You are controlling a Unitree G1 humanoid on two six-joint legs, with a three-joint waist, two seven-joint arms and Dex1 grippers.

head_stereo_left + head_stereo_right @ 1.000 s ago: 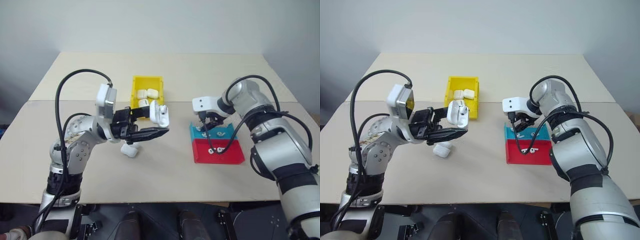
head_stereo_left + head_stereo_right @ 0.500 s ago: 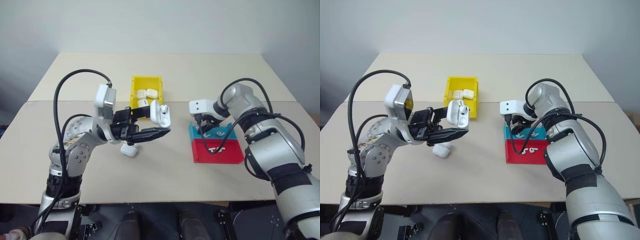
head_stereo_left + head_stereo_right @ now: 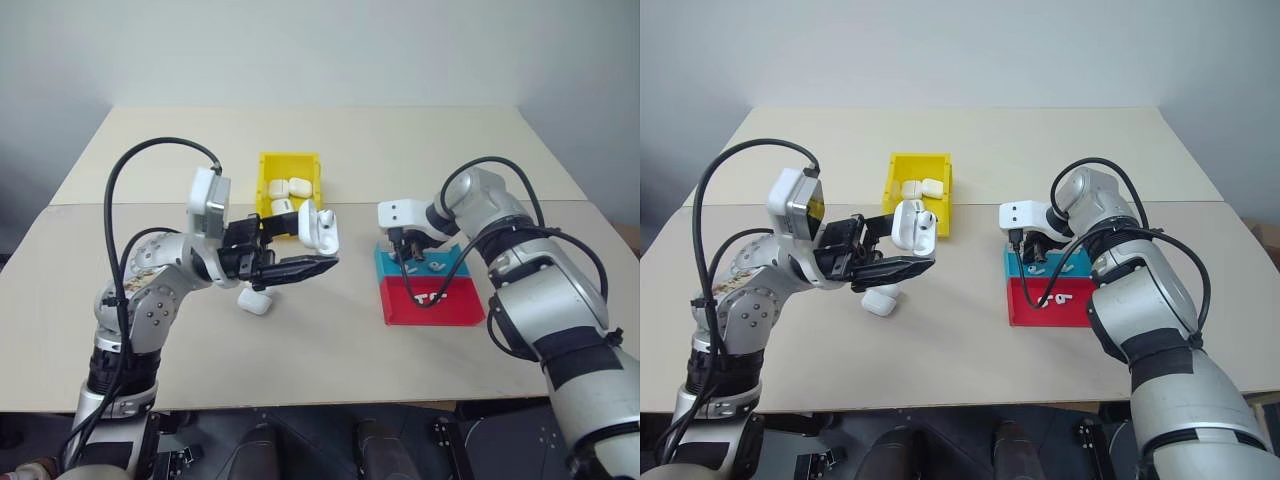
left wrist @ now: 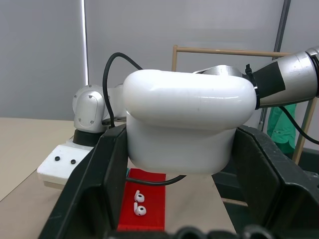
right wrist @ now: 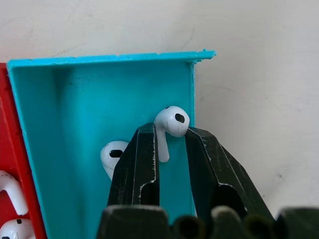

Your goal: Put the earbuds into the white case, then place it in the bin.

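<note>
my right claw (image 5: 172, 149) pinching tiny white glossy earbud (image 5: 169, 124) over low blue tray (image 5: 75, 124); left claw (image 4: 179, 164) clamped on small glossy white case (image 4: 187, 124).

table centre (image 3: 340, 330) open | spare case (image 3: 255, 301) probably under left pincer (image 3: 325, 262)

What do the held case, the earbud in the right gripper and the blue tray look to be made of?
White case: likely glossy hard plastic, with soft highlights on its rounded shell. Earbud: same shiny white plastic look, with a dark vent. Blue tray: probably matte plastic, thin walls, even colour.
</note>
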